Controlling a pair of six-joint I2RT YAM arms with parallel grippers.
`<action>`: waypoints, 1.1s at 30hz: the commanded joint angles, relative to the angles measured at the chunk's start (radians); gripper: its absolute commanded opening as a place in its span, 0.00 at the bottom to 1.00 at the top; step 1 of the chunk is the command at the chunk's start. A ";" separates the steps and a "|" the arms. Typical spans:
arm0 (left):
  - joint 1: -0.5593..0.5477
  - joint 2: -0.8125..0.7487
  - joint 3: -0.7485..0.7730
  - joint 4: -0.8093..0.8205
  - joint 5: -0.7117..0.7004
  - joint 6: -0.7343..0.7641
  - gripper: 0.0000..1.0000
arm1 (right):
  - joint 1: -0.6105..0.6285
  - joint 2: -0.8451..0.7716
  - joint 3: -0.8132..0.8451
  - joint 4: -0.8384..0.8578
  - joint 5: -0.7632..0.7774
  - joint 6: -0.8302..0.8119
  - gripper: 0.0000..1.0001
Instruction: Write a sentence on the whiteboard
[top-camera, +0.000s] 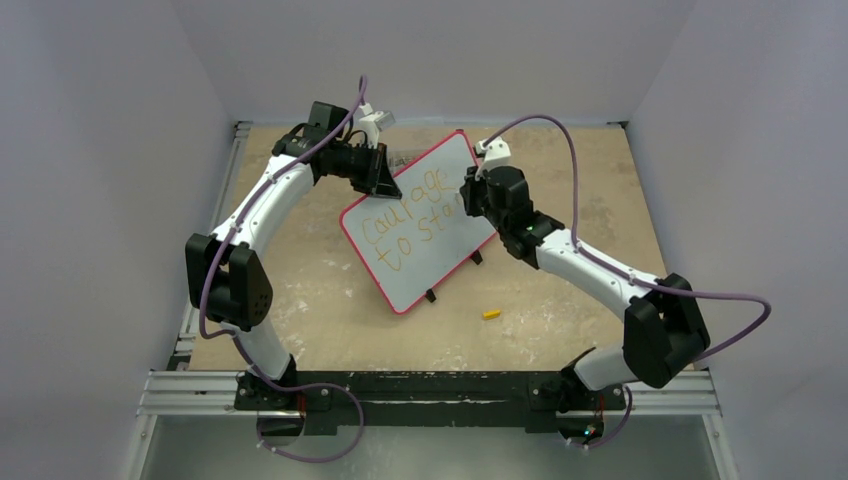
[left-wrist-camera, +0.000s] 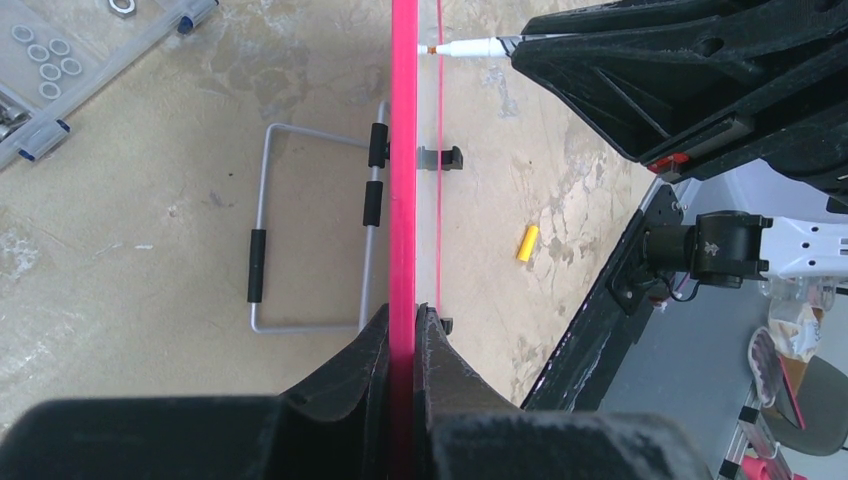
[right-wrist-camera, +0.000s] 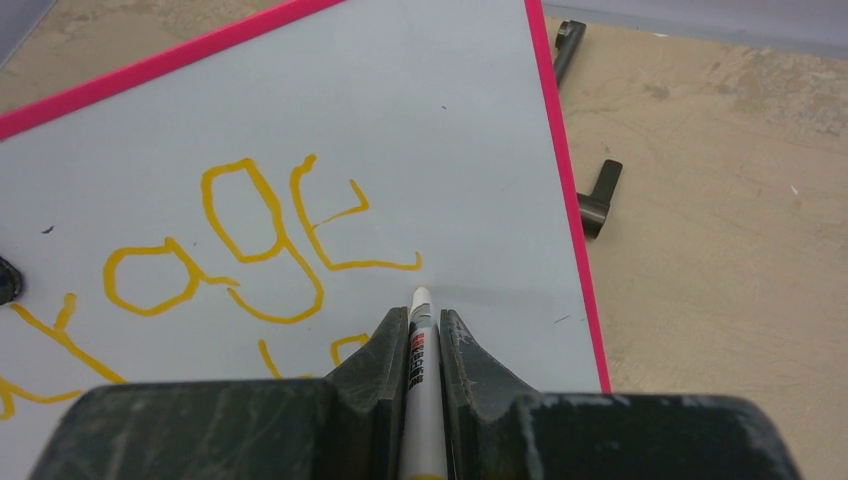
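Top: whiteboard (top-camera: 425, 225) propped mid-table toward the far edge, red rim. The sentence (top-camera: 405, 215), orange-yellow, shows "courage / to sta", rest behind right arm. Yellow cap (top-camera: 490, 314) nearer the near edge. Left wrist: left gripper (left-wrist-camera: 403, 322) clamped on whiteboard rim; clear box (left-wrist-camera: 70, 60) holds washers (left-wrist-camera: 45, 50). Right wrist: right gripper (right-wrist-camera: 422, 325) pinching marker (right-wrist-camera: 419, 303), tip just past "e".

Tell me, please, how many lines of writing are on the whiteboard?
2. "courage" runs across the upper half of the whiteboard; "to sta" sits just below it. The right arm covers that line's end, so more lettering may be hidden.
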 joint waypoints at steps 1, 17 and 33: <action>-0.023 -0.032 -0.017 -0.070 -0.048 0.066 0.00 | -0.014 0.017 0.042 0.007 0.026 0.000 0.00; -0.024 -0.034 -0.015 -0.069 -0.048 0.065 0.00 | -0.027 -0.014 -0.055 -0.002 -0.014 0.036 0.00; -0.025 -0.038 -0.014 -0.069 -0.048 0.066 0.00 | -0.028 -0.081 -0.064 -0.043 0.019 0.019 0.00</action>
